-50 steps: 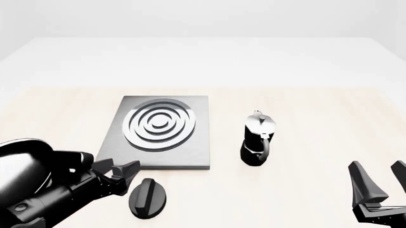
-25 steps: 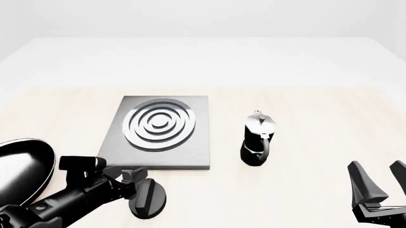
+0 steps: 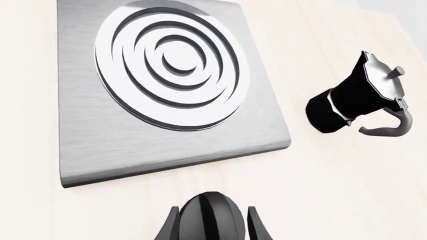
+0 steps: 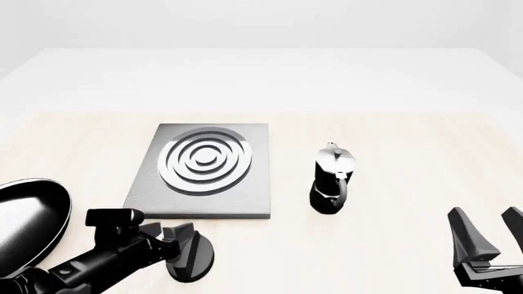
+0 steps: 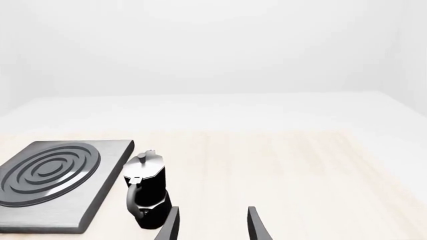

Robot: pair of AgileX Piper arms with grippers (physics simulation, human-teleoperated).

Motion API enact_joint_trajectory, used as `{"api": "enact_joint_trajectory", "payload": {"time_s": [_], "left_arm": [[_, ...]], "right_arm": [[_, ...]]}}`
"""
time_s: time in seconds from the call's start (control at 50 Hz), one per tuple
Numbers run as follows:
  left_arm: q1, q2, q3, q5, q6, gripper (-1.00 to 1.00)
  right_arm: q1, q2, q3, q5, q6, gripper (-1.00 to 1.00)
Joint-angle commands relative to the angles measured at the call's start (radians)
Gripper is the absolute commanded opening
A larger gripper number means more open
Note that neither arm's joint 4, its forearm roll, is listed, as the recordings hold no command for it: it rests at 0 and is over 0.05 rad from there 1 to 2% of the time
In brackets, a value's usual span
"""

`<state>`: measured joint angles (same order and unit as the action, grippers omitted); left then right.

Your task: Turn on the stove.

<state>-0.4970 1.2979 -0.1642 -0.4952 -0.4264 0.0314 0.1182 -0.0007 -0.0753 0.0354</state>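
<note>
Knob (image 4: 190, 258) sits between your left claw's (image 4: 181, 244) spread fingers, ridge along them; right claw (image 4: 493, 236), open, stays far off.

One stove (image 4: 204, 171), one knob (image 4: 193, 256), one moka pot (image 4: 332, 179), one frying pan (image 4: 29, 217).

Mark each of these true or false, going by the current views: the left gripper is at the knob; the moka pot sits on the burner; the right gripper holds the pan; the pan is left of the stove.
1. The left gripper straddles the knob. True.
2. The moka pot sits on the burner rings. False: it stands on the table, right of the stove.
3. The right gripper holds the frying pan. False: it is open and empty, far right.
4. The pan lies left of the stove. True.
</note>
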Motion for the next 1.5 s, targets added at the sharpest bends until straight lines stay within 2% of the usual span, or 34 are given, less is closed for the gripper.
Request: {"api": "enact_joint_trajectory", "payload": {"time_s": [0.02, 0.54, 1.08, 1.32, 1.5], "left_arm": [[-0.002, 0.048, 0.006, -0.041, -0.020, 1.00], [-0.035, 0.195, 0.010, -0.165, -0.068, 1.00], [-0.045, 0.299, 0.007, -0.237, -0.092, 1.00], [0.044, 0.196, 0.003, -0.152, -0.029, 1.00], [0.102, 0.158, 0.003, -0.129, 0.001, 1.00]], "right_arm": [[0.001, 0.008, 0.000, -0.007, 0.003, 1.00], [0.002, 0.032, 0.000, -0.024, 0.013, 1.00], [0.001, 0.012, 0.000, -0.010, 0.017, 1.00], [0.004, 0.021, 0.000, -0.017, 0.012, 1.00], [0.005, 0.025, 0.000, -0.020, 0.008, 1.00]]}}
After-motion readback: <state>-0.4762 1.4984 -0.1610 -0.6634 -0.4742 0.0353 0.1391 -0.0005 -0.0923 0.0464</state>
